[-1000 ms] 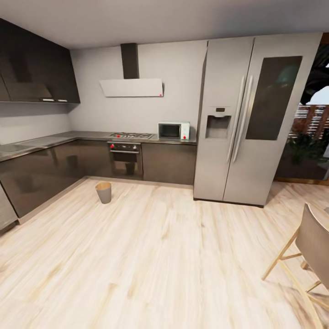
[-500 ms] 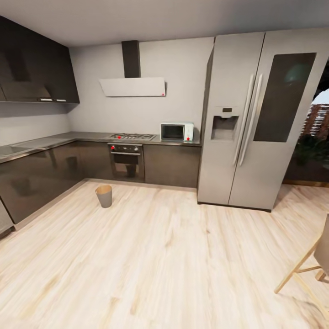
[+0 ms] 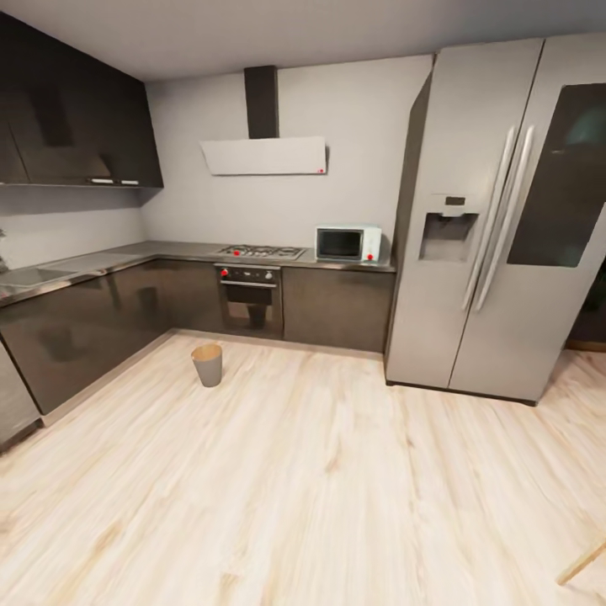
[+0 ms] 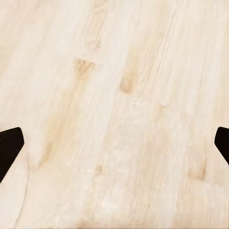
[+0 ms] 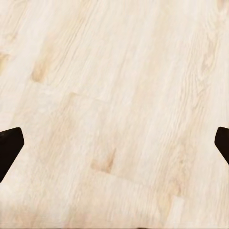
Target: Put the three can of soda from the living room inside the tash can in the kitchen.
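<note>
Trash can (image 3: 207, 364) left of centre, upright on kitchen floor (image 3: 320, 471) | likely light, tippable; drop through open rim | left gripper (image 4: 114, 148), right gripper (image 5: 114, 148): spread wide, empty

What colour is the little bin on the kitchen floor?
Grey outside, brown-tan at the rim; the bin shows best in the head view.

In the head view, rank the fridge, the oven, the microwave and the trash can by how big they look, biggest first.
1. Fridge, by far the largest.
2. Oven.
3. Microwave.
4. Trash can, smallest, though it looks close to the microwave and stands nearer the camera, so that order is unsure.
</note>
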Tool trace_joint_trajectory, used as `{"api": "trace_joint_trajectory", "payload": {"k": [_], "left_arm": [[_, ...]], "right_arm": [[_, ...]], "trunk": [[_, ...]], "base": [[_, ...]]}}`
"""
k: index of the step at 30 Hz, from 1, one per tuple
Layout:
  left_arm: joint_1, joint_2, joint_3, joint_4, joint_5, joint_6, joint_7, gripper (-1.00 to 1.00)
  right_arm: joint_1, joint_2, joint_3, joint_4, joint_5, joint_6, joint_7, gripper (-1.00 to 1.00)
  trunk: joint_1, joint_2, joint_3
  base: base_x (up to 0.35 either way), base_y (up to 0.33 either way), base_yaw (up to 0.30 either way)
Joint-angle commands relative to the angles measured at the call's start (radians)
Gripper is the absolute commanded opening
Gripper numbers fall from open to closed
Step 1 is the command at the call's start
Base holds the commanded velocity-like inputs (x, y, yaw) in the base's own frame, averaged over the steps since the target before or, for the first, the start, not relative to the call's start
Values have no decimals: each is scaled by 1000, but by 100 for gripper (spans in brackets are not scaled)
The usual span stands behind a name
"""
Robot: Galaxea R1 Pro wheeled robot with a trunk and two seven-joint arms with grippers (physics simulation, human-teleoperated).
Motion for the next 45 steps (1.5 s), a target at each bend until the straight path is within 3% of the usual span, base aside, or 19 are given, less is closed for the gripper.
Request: {"api": "trace_joint_trajectory", "payload": {"k": [1, 45], "left_arm": [[0, 0, -1, 0, 0, 0, 0, 100], [0, -3, -3, 0, -9, -2, 6, 100]], "right_arm": [[0, 0, 0, 1, 0, 0, 0, 100], [0, 1, 3, 13, 2, -1, 0, 100]], "trunk": [[0, 0, -1], [0, 0, -53]], "base": [[314, 126, 187], [325, 94, 192]]}}
